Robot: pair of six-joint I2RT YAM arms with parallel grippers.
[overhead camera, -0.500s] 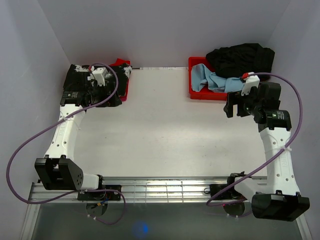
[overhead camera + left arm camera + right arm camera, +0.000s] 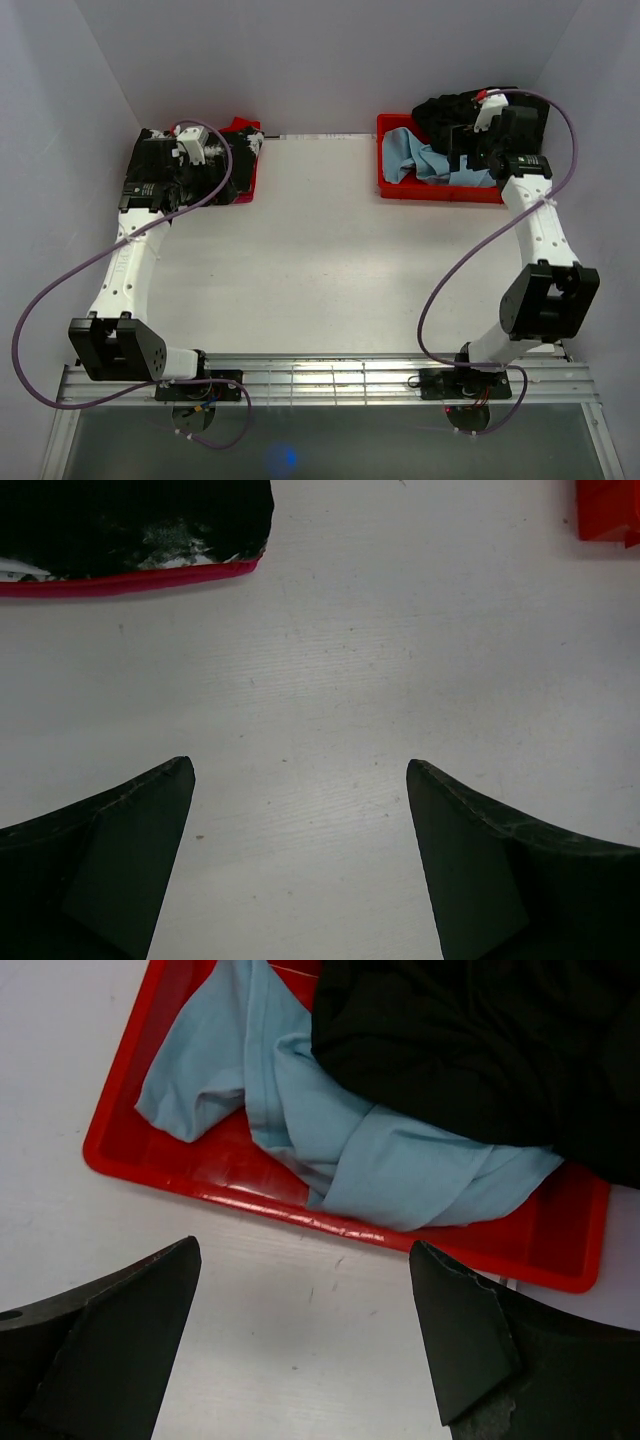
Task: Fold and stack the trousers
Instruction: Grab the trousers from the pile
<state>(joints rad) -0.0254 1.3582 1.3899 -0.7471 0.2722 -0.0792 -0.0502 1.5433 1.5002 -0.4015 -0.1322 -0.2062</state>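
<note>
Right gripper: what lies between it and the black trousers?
Beyond the right gripper: bare table, the red tray's rim, then a light blue cloth reaching the trousers, shown in the right wrist view.

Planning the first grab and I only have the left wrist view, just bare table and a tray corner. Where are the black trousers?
Observer: The trousers are heaped in the red tray at the far right of the table, spilling past its edge.
Operator: Anything else in it?
Observer: A light blue garment, partly under the trousers.
Operator: And the right hand?
Observer: The right hand is open, hovering by that tray's near rim, holding nothing.
</note>
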